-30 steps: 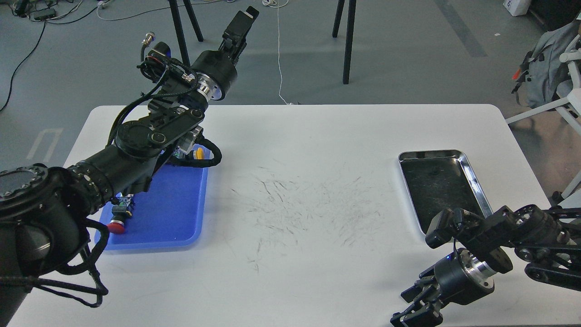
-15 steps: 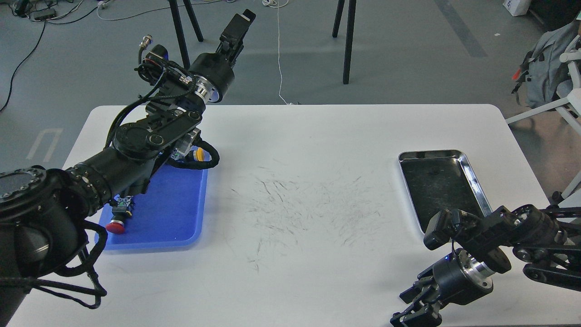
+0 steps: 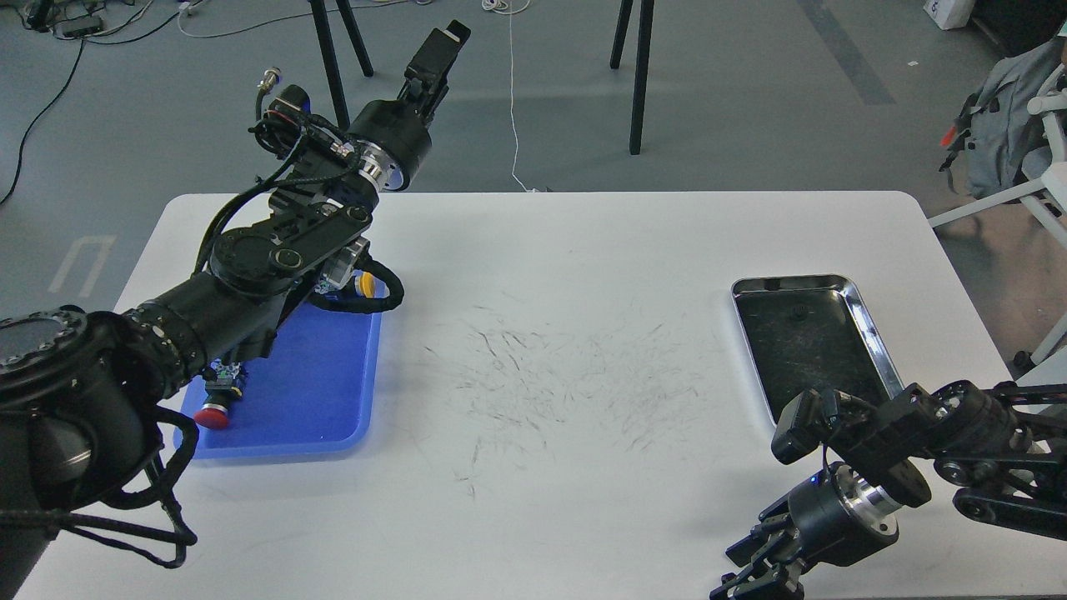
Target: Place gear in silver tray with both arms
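I see the silver tray (image 3: 813, 346) lying flat near the desk's (image 3: 583, 275) right edge, long side running front to back, and its dark scuffed floor looks bare apart from a small mark near the far end, so I judge nothing has been delivered yet. The source sits opposite: a blue plastic tray (image 3: 321, 392) near the desk's left edge, holding a red-capped part (image 3: 212, 414) at its front left and a yellow-tipped part (image 3: 364, 286) at its far side, both half hidden under my left arm. Which of these, if any, is the gear I cannot tell; other pieces may lie beneath the arm. That layout, pickup at one side and drop-off at the other, suggests why both arms are needed: the left reaches the blue tray, the right reaches the silver one. My left pincer (image 3: 435, 54) is raised high beyond the desk's far edge, pointing up and away; it is seen edge-on, so I cannot tell whether its fingers are spread or pressed together, and nothing shows in it. My right pincer (image 3: 763, 571) hangs low at the desk's front right corner, just in front of the silver tray; it is dark and partly cut off, so its opening is likewise unclear, with nothing visibly held.
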Robot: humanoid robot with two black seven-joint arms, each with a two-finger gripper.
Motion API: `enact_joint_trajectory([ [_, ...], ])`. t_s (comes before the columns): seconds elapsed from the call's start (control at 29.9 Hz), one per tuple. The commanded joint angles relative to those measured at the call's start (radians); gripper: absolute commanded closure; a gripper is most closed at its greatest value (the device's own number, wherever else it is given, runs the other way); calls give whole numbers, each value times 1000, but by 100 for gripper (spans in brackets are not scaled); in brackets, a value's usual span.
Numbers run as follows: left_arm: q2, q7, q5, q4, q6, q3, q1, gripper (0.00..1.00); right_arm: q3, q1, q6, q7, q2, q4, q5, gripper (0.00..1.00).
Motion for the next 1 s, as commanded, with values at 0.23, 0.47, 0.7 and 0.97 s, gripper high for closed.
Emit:
enact_joint_trajectory([
  [0.23, 3, 0, 1, 0, 0, 0, 3, 1, -20, -14, 0, 0, 10, -1, -1, 36],
  [0.47, 5, 0, 1, 0, 0, 0, 3, 1, -20, -11, 0, 0, 10, -1, 2, 36],
  [0.7, 6, 0, 0, 0, 0, 0, 3, 1, -20, -8, 0, 0, 10, -3, 3, 41],
  [0.97, 6, 0, 1, 0, 0, 0, 3, 1, -20, -6, 0, 0, 12, -4, 2, 48],
])
